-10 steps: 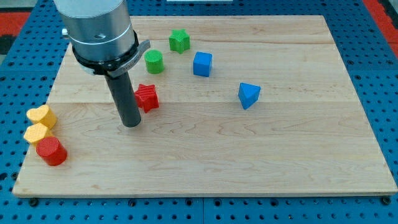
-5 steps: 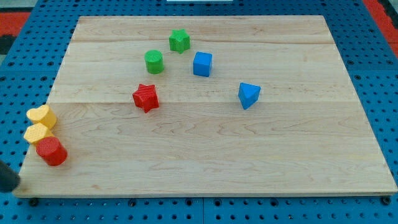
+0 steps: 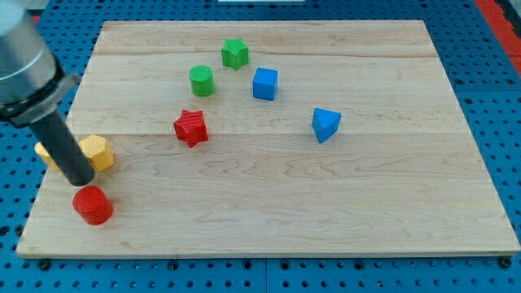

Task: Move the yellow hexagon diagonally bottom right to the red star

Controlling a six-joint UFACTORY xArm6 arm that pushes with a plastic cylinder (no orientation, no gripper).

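Note:
The yellow hexagon (image 3: 98,152) lies near the board's left edge, just right of my rod. My tip (image 3: 80,180) rests on the board at the hexagon's lower left, touching or nearly touching it. The red star (image 3: 190,127) sits up and to the right of the hexagon, well apart from it. A second yellow block (image 3: 42,153), shape unclear, is mostly hidden behind the rod at the left edge. A red cylinder (image 3: 93,204) stands just below my tip.
A green cylinder (image 3: 201,80) and a green star (image 3: 234,54) sit above the red star. A blue cube (image 3: 264,84) and a blue triangular block (image 3: 325,124) lie to the right. The wooden board (image 3: 326,220) rests on a blue pegboard.
My rod left the view's lower left corner and now stands at the left edge. The yellow hexagon has moved right and up, and the red cylinder has moved right and down.

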